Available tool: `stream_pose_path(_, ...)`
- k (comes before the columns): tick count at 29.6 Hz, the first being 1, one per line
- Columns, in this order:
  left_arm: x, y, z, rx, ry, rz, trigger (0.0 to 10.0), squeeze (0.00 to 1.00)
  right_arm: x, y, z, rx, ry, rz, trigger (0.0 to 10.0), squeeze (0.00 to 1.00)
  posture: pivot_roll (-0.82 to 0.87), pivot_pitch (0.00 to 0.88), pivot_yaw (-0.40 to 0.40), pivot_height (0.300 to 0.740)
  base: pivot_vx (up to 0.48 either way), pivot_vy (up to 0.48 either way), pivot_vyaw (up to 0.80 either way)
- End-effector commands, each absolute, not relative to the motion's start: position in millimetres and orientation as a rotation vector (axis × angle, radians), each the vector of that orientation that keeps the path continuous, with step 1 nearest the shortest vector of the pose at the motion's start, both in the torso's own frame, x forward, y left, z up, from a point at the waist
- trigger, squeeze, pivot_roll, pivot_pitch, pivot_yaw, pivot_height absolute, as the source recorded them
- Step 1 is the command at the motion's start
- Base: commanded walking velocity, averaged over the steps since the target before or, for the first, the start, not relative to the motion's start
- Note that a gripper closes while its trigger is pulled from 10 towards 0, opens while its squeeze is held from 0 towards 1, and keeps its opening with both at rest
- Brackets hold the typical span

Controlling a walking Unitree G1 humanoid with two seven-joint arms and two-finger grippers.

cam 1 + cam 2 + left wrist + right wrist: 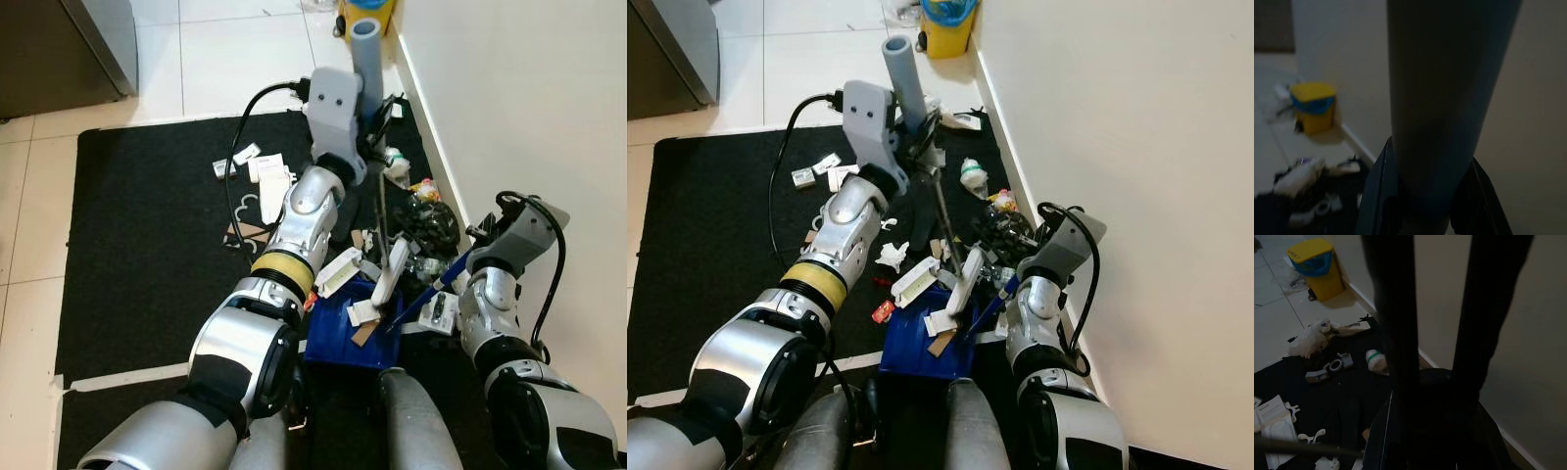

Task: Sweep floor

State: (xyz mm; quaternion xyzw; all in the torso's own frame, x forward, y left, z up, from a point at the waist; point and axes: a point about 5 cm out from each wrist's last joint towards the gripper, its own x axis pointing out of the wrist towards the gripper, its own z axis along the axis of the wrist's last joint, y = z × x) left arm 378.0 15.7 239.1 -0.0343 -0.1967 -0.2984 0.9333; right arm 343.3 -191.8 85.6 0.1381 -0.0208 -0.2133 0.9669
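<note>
You are gripping the grey round-handled broom (370, 59) upright in your left gripper (913, 132), its thin shaft slanting down to the blue plastic dustpan (921, 343) lying near your feet on the black mat (147, 245), so the scattered paper and packaging litter (263, 174) gets drawn nearward into it. Your left arm is reaching far and forward. Your right gripper (460, 262), bent low beside the white wall (1136, 147), is holding the dustpan's blue handle (436, 289) steady.

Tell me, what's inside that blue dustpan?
The blue dustpan holds white cartons and brown cardboard scraps; anything underneath them is covered.
</note>
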Motion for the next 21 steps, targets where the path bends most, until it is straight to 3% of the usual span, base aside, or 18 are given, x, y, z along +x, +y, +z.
stream_pose_path(1, 352, -32, 251, -0.139, -0.436, -0.781, 10.0, 0.00, 336, -182, 66, 0.353, 0.053, -0.431, 10.0, 0.00, -0.03, 0.266, 0.004, 0.740, 0.000, 0.000, 0.00)
stream_pose_path(6, 353, 5, 258, 0.029, -0.491, -0.816, 10.0, 0.00, 336, -182, 66, 0.361, 0.058, -0.428, 10.0, 0.00, -0.02, 0.261, 0.004, 0.740, 0.000, 0.000, 0.00)
stream_pose_path(13, 369, 71, 220, 0.314, -0.393, -0.709, 10.0, 0.00, 335, -185, 64, 0.341, 0.068, -0.444, 10.0, 0.00, -0.01, 0.260, -0.010, 0.740, 0.000, 0.000, 0.00)
stream_pose_path(21, 370, 95, 214, 0.402, -0.364, -0.637, 10.0, 0.00, 331, -205, 69, 0.257, 0.039, -0.619, 10.0, 0.00, -0.02, 0.263, -0.003, 0.740, 0.000, 0.000, 0.00)
